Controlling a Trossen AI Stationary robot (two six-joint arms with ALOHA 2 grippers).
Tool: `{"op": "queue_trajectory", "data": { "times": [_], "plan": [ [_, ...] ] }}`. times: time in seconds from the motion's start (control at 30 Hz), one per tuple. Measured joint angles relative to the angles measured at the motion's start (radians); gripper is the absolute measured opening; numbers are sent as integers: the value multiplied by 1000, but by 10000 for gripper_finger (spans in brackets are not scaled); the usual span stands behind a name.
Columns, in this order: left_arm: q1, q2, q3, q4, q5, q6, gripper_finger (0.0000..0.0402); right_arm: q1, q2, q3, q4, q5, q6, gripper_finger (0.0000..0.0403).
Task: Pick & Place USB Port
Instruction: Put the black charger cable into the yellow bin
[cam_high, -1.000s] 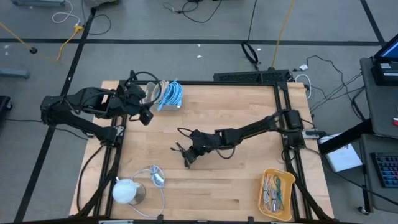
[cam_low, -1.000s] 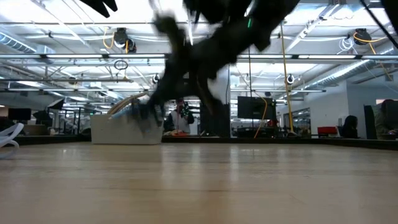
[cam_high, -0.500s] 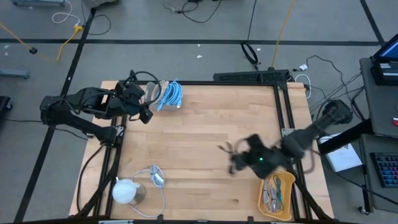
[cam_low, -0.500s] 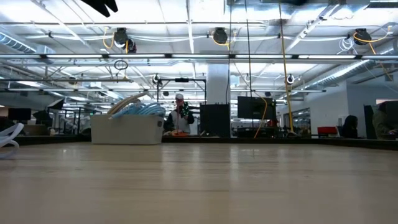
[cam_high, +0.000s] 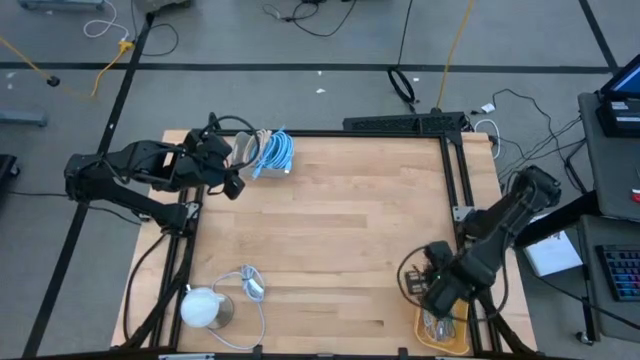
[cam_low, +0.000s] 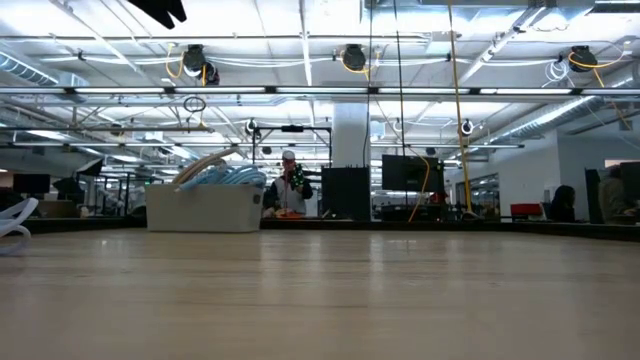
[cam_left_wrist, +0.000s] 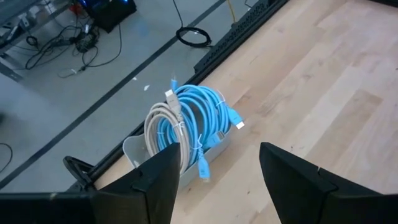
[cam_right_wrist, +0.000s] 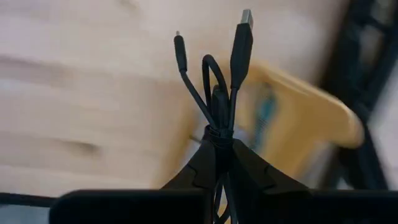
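Observation:
A bundled black USB cable (cam_right_wrist: 214, 93) sits in my right gripper (cam_right_wrist: 219, 148), which is shut on it. Its large plug (cam_right_wrist: 242, 38) and small plug (cam_right_wrist: 180, 50) stick out beyond the fingers. In the high view my right gripper (cam_high: 433, 283) hovers at the far edge of the yellow tray (cam_high: 458, 330) in the table's near right corner, and the arm's own wire loop (cam_high: 410, 272) shows beside it. My left gripper (cam_left_wrist: 217, 171) waits open near the far left corner, beside a white bin of blue cables (cam_left_wrist: 193, 121). My right gripper pinches the black cable bundle at its tied middle (cam_right_wrist: 218, 132) between the two fingers. The two plug ends stand out past the fingertips and the bundle is lifted clear of the table, partly over the yellow tray (cam_right_wrist: 305, 118).
The yellow tray holds several small cables (cam_high: 440, 312). A white round device with its white cord (cam_high: 205, 305) lies at the near left corner. The white bin (cam_high: 268, 155) stands at the far left edge. The table's metal frame rail (cam_high: 480, 265) runs along the right side.
My right arm has swung from the table's middle toward the near right corner, carrying the black cable lifted clear, and now hovers by the yellow tray. It has left the low view. The left arm kept still.

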Motion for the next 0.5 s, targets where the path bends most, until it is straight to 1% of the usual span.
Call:
{"op": "queue_trajectory", "data": {
  "times": [0.1,0.17,0.3,0.5],
  "plan": [
    [0,0,0,-15,3,-7,225,29,48,0,-50,-134,0,15],
    [0,0,0,-28,4,-9,225,57,76,0,-63,-198,8,14],
    [0,0,0,-33,4,-9,225,87,99,0,-20,-221,21,14],
    [0,0,0,-30,3,3,225,78,152,1,45,-208,18,14]
  ]
}}
